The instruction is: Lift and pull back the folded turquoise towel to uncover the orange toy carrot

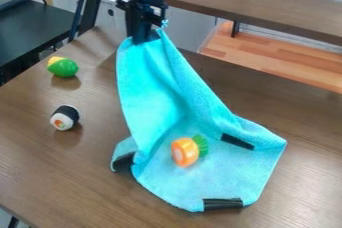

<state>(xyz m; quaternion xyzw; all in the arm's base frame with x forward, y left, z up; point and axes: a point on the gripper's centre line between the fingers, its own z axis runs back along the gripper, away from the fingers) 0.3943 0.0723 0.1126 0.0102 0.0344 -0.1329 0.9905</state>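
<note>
Black gripper (143, 39) holding up turquoise cloth (157, 99), orange toy (185, 152) resting on it

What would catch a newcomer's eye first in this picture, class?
The bright turquoise cloth, its upper end held up by the black gripper and the rest spread on the brown table. Next, the orange-and-green toy on the cloth's lower part; then, at the picture's left, a black-and-white roll and a green-and-yellow toy.
</note>
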